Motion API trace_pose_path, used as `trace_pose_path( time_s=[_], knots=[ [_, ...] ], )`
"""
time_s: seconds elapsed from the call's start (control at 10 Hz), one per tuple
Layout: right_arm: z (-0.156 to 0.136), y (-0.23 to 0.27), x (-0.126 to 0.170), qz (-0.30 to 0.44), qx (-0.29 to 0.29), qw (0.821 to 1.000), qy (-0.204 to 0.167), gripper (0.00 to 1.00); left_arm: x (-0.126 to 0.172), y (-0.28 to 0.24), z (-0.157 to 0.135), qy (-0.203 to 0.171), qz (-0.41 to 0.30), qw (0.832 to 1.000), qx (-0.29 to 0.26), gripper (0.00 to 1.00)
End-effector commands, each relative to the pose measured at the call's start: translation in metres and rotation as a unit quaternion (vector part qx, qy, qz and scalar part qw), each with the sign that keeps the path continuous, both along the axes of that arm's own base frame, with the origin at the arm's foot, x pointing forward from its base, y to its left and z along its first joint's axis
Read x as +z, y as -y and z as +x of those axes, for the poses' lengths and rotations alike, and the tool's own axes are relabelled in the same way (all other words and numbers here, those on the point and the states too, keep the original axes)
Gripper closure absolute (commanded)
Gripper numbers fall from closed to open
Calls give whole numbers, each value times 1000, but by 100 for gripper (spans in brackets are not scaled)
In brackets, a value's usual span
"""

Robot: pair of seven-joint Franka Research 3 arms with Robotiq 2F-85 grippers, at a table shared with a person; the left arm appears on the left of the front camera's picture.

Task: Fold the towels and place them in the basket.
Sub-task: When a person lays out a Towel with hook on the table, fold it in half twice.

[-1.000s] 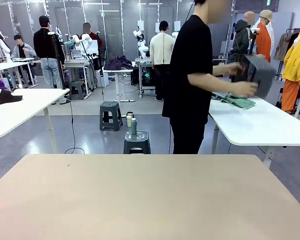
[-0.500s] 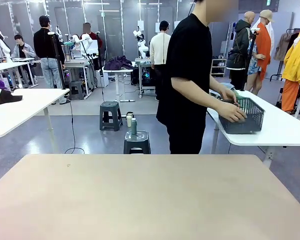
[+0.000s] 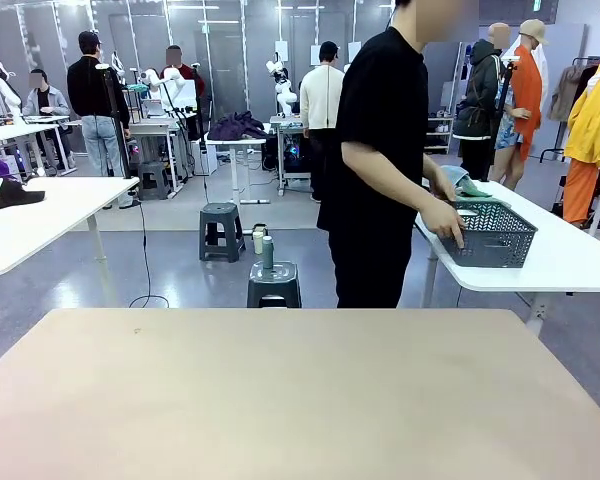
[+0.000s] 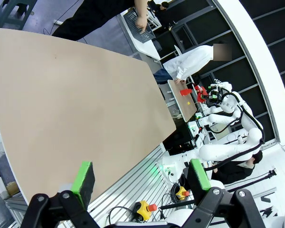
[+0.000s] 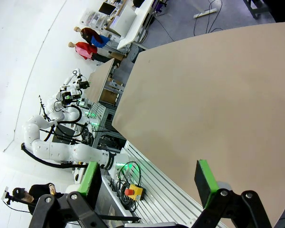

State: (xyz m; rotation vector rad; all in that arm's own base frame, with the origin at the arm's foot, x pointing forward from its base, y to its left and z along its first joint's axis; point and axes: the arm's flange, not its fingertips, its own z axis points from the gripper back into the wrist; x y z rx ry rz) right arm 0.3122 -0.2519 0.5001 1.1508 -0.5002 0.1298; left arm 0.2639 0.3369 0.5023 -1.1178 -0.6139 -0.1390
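Observation:
The dark grey mesh basket [image 3: 492,236] stands on a white table behind the shared table, at the right of the front view. A person in black has one hand [image 3: 446,222] on its near rim. A mint-green towel [image 3: 466,186] sticks up behind the basket. In the left wrist view the basket [image 4: 137,23] shows small at the top under the person's hand. My left gripper [image 4: 140,176] is open, held off the edge of the beige table [image 4: 71,95], with nothing between its fingers. My right gripper [image 5: 149,179] is open too, over the edge of the beige table [image 5: 204,104].
The beige table [image 3: 280,390] in front of me is bare. Past its far edge stand a dark stool [image 3: 274,284] with bottles on it and another stool [image 3: 221,231]. A white table [image 3: 40,215] stands at the left. Other people stand farther back.
The person held the basket up over the towels on the white table, then set it down upright on that table. One hand now rests on its rim. My grippers stayed open.

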Motion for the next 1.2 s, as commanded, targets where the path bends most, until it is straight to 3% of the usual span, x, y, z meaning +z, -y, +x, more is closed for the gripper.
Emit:
trace_pose_path(
  time_s=[0.0, 1.1],
  knots=[
    [1, 1, 1, 6, 2, 1000, 10, 0, 1, 1, -2, 8, -8, 1000, -3, 0],
    [1, 1, 1, 6, 2, 1000, 10, 0, 1, 1, -2, 8, -8, 1000, -3, 0]
  ],
)
